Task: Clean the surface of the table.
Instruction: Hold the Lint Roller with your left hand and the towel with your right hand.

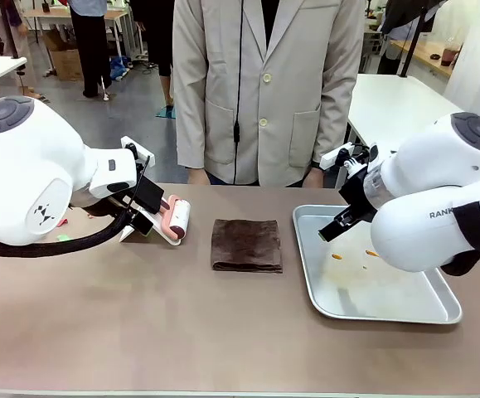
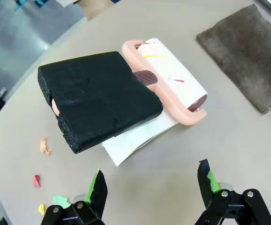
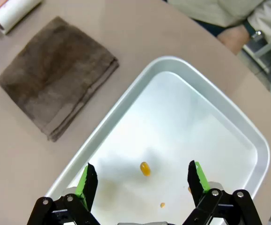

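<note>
Front view is showing the large rectangular taupe-brown table (image 1: 140,323) stretching from the robot's side across to a person in a pale beige jacket (image 1: 264,83), who is standing at its far edge. A folded dark brown towel (image 1: 246,245) is lying flat near the middle of the top. A shallow silver metal tray (image 1: 389,318) is sitting to the right of it, carrying a few small orange drops (image 3: 145,168).

The left gripper (image 2: 151,176) is hovering with its jaws spread wide and holding nothing. It is looking down at a pink-framed lint roller with a white speckled roll (image 2: 172,79). A black foam block (image 2: 98,101) is wrapped around the roller's handle, and a white stand is poking out from under both. Small coloured paper scraps (image 2: 44,145), orange, red and green, are lying on the bare tabletop just beside that group.

The right gripper (image 3: 141,169) is hanging over the tray, likewise wide open and empty.

Judging from this, the cleaning is hardly begun. The scraps are littering the left part of the top, the towel is sitting neatly folded, and neither claw is gripping a tool. Picking one up and clearing the debris is what remains.
</note>
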{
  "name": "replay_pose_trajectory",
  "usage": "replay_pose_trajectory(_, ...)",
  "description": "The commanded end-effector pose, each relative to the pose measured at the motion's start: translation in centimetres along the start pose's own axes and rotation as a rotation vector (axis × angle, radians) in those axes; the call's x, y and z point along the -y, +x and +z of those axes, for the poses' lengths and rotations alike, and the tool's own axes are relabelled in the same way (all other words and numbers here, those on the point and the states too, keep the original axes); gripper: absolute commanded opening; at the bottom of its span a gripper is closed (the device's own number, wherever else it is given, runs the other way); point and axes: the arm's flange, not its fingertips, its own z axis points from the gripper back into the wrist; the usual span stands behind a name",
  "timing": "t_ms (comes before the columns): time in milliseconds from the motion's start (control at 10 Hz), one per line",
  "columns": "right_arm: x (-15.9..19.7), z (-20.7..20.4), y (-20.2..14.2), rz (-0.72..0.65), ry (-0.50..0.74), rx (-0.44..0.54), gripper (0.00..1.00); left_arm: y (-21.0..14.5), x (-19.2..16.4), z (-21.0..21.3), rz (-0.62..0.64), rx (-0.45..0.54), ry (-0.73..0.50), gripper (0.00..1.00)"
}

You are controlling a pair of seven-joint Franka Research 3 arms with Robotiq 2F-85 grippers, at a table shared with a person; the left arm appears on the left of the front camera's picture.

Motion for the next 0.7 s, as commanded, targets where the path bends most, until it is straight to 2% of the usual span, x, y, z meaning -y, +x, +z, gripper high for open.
replay_pose_trajectory(0,0.01,0.01,0.01,-0.001,0.0,0.001,1.0,0.0,0.01,0.0,-0.001,0.0,0.0,1.0)
replay_pose_trajectory(600,0.01,0.01,0.01,-0.001,0.0,0.001,1.0,0.0,0.01,0.0,-0.001,0.0,0.0,1.0)
